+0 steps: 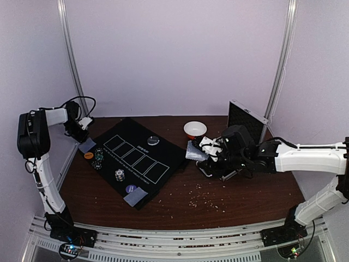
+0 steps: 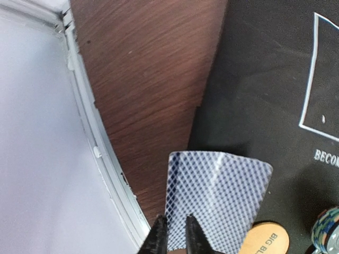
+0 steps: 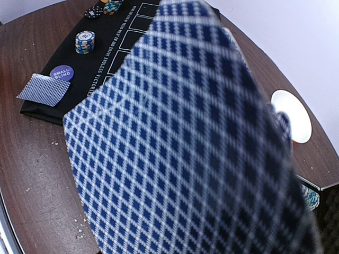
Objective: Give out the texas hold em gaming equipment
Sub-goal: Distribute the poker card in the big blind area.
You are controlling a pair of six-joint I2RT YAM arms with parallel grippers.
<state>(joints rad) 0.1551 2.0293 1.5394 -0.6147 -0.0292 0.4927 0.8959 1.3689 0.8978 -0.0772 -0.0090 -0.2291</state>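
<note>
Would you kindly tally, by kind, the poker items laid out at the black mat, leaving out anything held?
Flat round discs: 3
Striped chip stacks: 3
Face-down card piles: 2
Total: 8

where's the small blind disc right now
In the top view the purple small blind disc lies at the near corner of the black mat, left of centre, right beside the face-down cards, with a chip stack just behind it.

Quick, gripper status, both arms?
Left gripper: nearly closed at the edge of the mat card; grip cannot be told.
Right gripper: closed, holding the raised card.
</note>
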